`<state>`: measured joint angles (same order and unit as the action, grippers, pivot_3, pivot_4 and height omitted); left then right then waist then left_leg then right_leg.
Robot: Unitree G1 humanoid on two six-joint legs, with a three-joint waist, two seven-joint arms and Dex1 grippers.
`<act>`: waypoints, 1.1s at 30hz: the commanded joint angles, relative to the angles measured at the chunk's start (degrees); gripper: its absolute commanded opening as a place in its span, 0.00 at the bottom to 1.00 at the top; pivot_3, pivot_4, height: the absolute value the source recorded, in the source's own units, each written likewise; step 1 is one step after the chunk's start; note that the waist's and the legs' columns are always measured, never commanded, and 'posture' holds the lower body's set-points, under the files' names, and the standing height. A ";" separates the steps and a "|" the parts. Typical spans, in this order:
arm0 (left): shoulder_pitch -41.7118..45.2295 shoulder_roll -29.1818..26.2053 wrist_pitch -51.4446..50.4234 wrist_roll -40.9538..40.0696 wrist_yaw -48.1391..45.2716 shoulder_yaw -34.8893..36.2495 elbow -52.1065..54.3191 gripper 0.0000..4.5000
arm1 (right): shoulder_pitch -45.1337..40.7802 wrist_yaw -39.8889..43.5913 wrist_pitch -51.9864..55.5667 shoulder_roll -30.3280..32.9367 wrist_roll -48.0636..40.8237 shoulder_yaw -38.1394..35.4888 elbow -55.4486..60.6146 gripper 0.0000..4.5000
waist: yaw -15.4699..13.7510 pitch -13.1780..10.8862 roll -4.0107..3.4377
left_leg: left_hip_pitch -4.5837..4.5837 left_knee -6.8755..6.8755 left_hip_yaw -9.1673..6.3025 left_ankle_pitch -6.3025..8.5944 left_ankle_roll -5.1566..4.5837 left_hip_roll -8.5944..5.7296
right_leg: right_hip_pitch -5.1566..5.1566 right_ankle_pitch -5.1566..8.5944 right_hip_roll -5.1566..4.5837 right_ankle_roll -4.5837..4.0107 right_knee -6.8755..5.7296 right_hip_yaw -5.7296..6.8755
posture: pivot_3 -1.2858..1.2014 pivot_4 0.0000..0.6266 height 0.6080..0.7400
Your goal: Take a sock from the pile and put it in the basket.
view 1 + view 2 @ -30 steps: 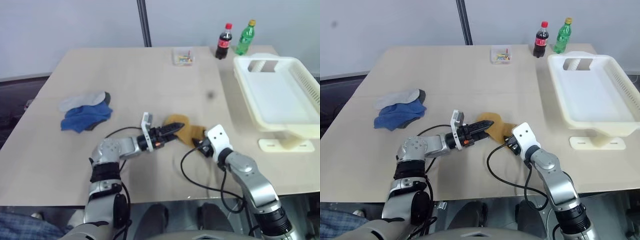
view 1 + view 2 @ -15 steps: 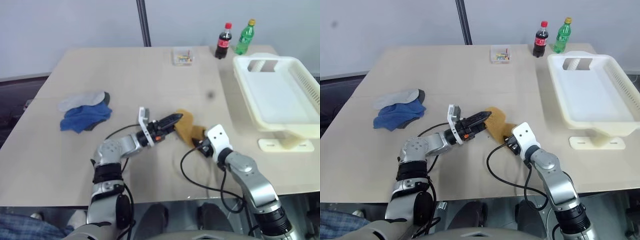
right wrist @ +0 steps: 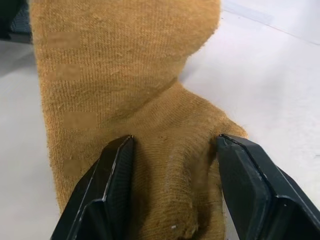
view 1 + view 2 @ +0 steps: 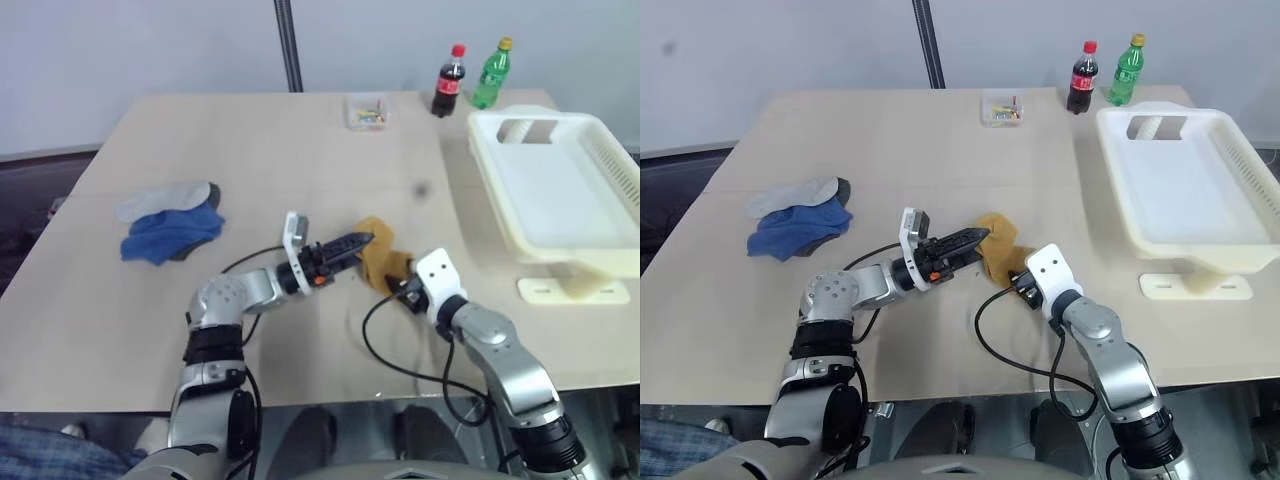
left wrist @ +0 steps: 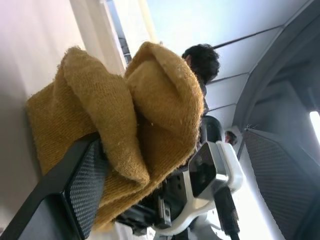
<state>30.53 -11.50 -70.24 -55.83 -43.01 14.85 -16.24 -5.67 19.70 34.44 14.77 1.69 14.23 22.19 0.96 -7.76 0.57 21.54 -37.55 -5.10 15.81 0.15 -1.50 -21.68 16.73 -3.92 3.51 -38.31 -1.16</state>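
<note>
A: What's the sock (image 3: pixel 135 100) like?
B: Ribbed mustard knit, fuzzy at the edges, folded into a soft hump on the desk (image 4: pixel 300 150), well apart from the pile (image 4: pixel 168 224).

A: And the end effectors?
B: The right end effector (image 3: pixel 172 165) is partly closed, pinching one end. The left end effector (image 5: pixel 107 167) has fabric draped over one textured finger; whether it grips, I cannot tell.

A: Counts?
B: Two bottles (image 4: pixel 468 78), one slotted cream plastic basket (image 4: pixel 620 175).
</note>
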 commanded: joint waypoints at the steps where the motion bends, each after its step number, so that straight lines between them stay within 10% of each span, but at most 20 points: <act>1: 0.58 -1.24 1.68 0.34 -3.08 -1.24 1.19 0.99 | -0.65 1.64 -0.61 1.97 -0.48 -1.27 1.94 0.61 | -0.06 -0.06 0.01 | 0.04 0.00 -0.03 0.00 0.00 0.00 | -0.01 0.00 -0.01 0.00 0.04 0.04 | 0.52 0.24 1.00; 33: 0.71 -3.16 4.18 2.50 -11.77 -7.58 2.94 0.99 | -7.12 8.62 -7.10 4.40 -1.65 0.13 -1.93 0.61 | 0.01 -0.55 0.01 | 0.27 0.08 -0.10 -0.01 0.01 0.00 | -0.13 0.00 -0.06 0.00 0.29 0.15 | 0.52 0.24 1.00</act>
<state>31.19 -14.68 -66.52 -53.13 -53.80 8.07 -16.11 -13.21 28.08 28.47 18.32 1.39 17.21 17.15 0.97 -8.31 0.58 21.81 -37.47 -5.20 15.80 0.16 -1.50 -21.80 16.73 -3.98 3.51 -38.02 -1.01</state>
